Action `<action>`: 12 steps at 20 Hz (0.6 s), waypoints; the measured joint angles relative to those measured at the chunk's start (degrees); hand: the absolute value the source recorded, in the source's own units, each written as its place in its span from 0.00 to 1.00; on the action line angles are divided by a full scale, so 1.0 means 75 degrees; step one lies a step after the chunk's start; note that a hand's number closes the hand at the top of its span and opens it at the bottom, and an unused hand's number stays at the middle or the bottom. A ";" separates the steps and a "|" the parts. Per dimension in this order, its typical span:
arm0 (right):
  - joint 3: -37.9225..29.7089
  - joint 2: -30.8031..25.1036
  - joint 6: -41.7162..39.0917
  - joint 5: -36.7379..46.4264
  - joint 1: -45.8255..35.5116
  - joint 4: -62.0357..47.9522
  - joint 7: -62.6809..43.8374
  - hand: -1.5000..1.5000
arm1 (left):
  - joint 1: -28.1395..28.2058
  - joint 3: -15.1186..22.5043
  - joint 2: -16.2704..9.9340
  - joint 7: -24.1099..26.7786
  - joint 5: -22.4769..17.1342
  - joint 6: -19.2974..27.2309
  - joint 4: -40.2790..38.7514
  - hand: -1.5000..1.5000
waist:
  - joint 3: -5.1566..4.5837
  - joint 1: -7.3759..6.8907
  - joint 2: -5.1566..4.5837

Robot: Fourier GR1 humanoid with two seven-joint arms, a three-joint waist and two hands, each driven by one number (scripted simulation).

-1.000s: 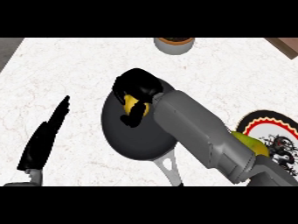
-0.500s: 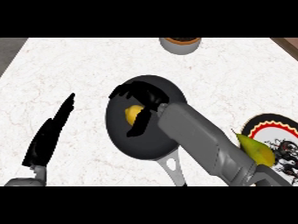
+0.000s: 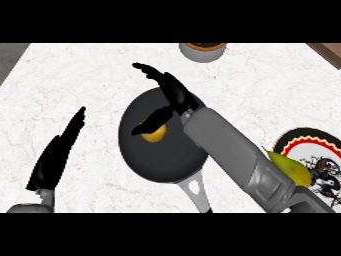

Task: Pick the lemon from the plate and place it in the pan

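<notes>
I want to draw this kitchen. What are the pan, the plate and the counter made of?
The pan looks like dark metal with a matte black coating and a grey metal handle. The plate seems glazed ceramic: white, with painted red and black rings. The counter looks like polished white stone, with faint speckles and veins. These are guesses from looks alone.

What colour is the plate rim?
Black outer rim with a red ring inside, on the plate; head view.

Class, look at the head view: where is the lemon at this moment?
The lemon lies inside the dark pan near the counter's middle, just under the thumb of the open right hand, left of the patterned plate.
</notes>
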State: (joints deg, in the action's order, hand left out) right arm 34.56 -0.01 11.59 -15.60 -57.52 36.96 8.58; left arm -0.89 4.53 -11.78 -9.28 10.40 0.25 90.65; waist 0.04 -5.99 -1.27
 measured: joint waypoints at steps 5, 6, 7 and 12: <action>-0.0961 -0.0115 0.0084 -0.0542 -0.0501 -0.0960 0.0352 0.00 | 0.0113 -0.0146 -0.0041 0.0082 0.0022 0.0083 -0.0001 0.50 | -0.0002 0.0230 0.0016; -0.1151 -0.0186 0.0014 -0.0619 -0.0565 -0.1174 0.0519 0.00 | 0.0097 -0.0157 -0.0023 0.0082 0.0032 0.0106 -0.0023 0.50 | -0.0001 0.0264 0.0011; -0.1326 -0.0293 -0.0108 -0.0683 -0.0640 -0.1390 0.0709 0.00 | 0.0140 -0.0144 -0.0010 0.0101 0.0057 0.0127 0.0006 0.50 | -0.0001 0.0273 0.0006; -0.1845 -0.1136 -0.1059 -0.0764 -0.0673 -0.2199 0.1787 0.00 | 0.0226 -0.0293 -0.0084 0.0099 -0.0078 0.0023 0.0085 0.50 | 0.0003 0.0357 0.0007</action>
State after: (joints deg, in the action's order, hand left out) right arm 20.72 -8.53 3.65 -21.33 -62.56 20.47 21.99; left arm 0.81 2.34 -12.41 -8.53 9.81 0.43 91.29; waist 0.06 -3.31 -1.22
